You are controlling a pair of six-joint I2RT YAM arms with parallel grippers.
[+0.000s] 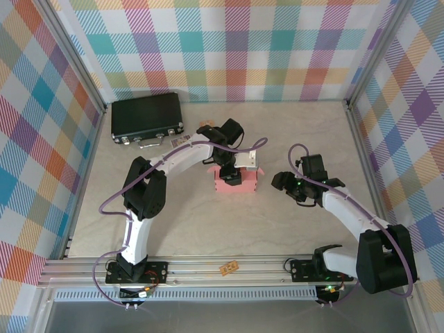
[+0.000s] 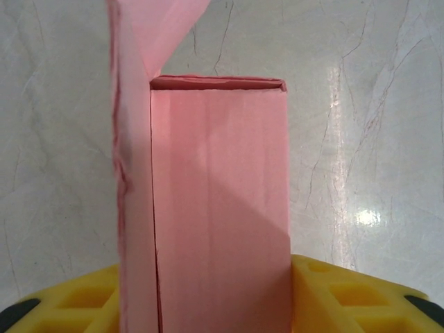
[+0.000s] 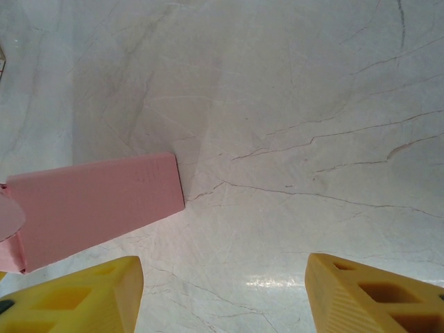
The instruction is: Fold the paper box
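Grip: left tool (image 1: 231,175) pinches paper box (image 2: 218,194) | right tool (image 3: 222,277) spread wide, holding nothing

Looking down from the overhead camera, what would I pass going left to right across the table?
First the black case, then the paper box, then the right gripper.

paper box (image 1: 248,182): plain salmon pink
table (image 1: 229,229): pale grey-white marble, fine dark veins
walls (image 1: 41,125): pastel multicolour plaid
case (image 1: 147,119): black, silver latches
fingers (image 3: 368,295): yellow
arms (image 1: 182,158): white, black joints
cables (image 1: 103,205): purple
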